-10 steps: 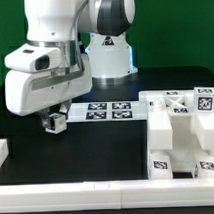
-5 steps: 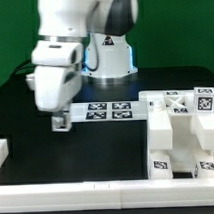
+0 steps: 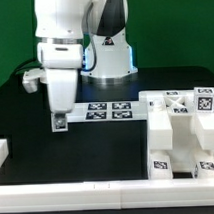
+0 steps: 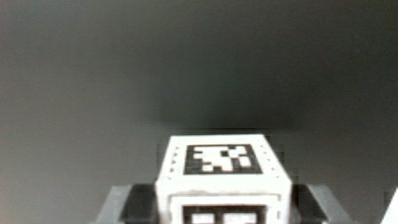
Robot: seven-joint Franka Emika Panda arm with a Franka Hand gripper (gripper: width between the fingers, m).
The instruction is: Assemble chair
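My gripper [image 3: 59,121] hangs above the black table at the exterior view's left, shut on a small white tagged chair piece [image 3: 60,122]. In the wrist view that blocky piece [image 4: 221,168] fills the space between my dark fingers [image 4: 137,203], a square tag on its facing side and another on its lower face. The rest of the white chair parts [image 3: 181,132], flat slabs and blocks with tags, are clustered at the exterior view's right, well apart from the gripper.
The marker board [image 3: 109,111] lies flat on the table just to the exterior view's right of the gripper. A white block [image 3: 2,153] sits at the left edge. A white rim [image 3: 98,190] runs along the table's front. The robot base [image 3: 111,55] stands behind.
The gripper has twisted about its vertical axis and shifted slightly toward the exterior view's right, keeping the small piece in its grip at about the same height above the table.
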